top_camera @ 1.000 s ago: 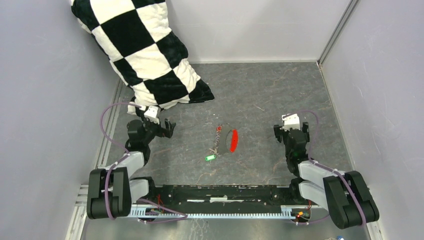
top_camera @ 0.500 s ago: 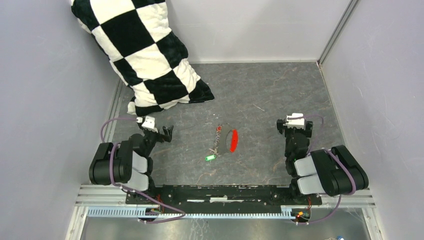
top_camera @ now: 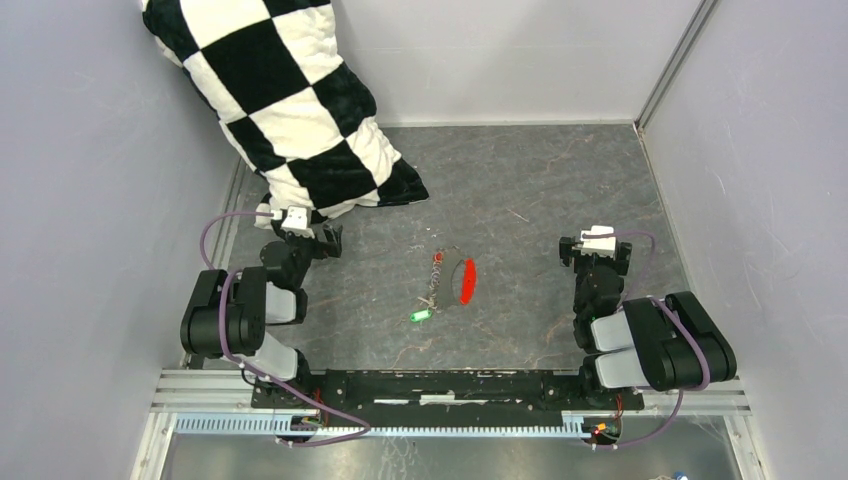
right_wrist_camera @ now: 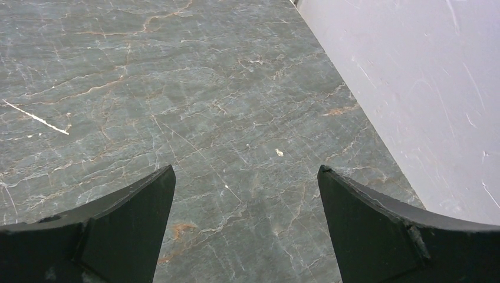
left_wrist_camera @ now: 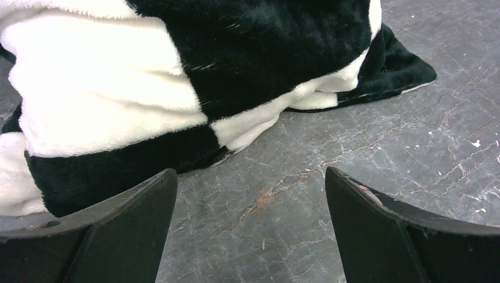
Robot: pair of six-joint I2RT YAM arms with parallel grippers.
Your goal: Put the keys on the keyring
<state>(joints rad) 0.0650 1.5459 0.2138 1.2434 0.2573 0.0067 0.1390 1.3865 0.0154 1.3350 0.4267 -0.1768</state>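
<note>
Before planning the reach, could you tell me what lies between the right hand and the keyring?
Nothing: in the top view only bare grey table separates the right hand from the keyring.

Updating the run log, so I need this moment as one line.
left gripper: open, empty, near checkered blanket | right gripper: open, empty, over table | keyring: lying on table between arms, untouched

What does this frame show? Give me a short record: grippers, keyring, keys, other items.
left gripper: open, empty, facing the checkered blanket
right gripper: open, empty, over bare table
keyring: on the table between the arms, untouched
red tag: beside the chain
green tag: nearest the arm bases
keys: tiny, apparently at the chain's far end; on the ring or not, cannot tell
</note>
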